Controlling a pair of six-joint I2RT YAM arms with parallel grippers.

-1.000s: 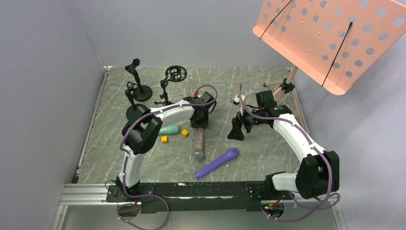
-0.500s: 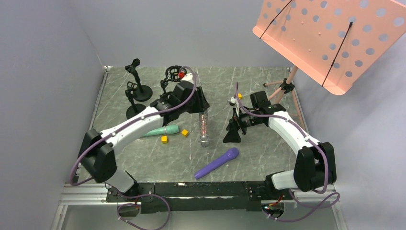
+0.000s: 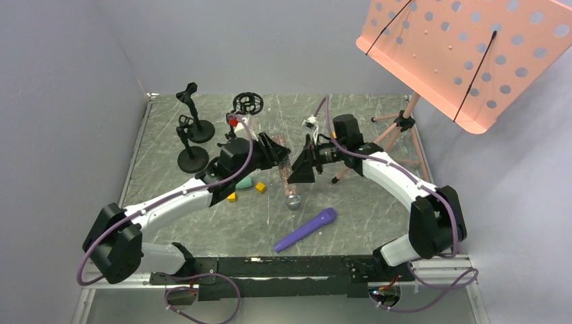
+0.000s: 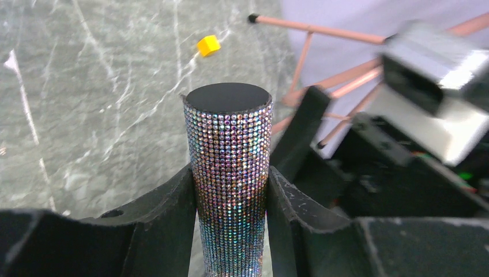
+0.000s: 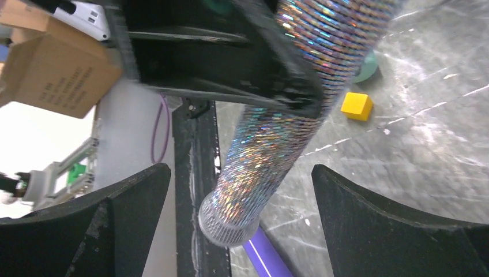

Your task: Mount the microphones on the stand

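Observation:
My left gripper [image 3: 280, 156] is shut on the handle of the glittery pinkish-copper microphone [image 3: 291, 183] and holds it off the table, silver mesh head [image 3: 292, 201] hanging down. In the left wrist view its flat end [image 4: 228, 97] sticks up between the fingers [image 4: 173, 202]. My right gripper [image 3: 301, 165] is open beside it; in the right wrist view the mesh head [image 5: 228, 222] lies between its wide-apart fingers [image 5: 135, 199] without touching them. The purple microphone [image 3: 307, 228] lies on the table. The teal microphone [image 3: 245, 183] is mostly hidden behind my left arm. Black stands [image 3: 195, 125] are at the back left.
Two small yellow cubes [image 3: 232, 197] [image 3: 260, 187] lie near the teal microphone. A ring-shaped mount [image 3: 247, 102] stands at the back. An orange perforated music stand [image 3: 465, 54] on a pink tripod [image 3: 402, 123] rises at the back right. Grey walls enclose the table.
My left arm has raised the glittery microphone off the table. My right gripper has moved left and up to it, still open.

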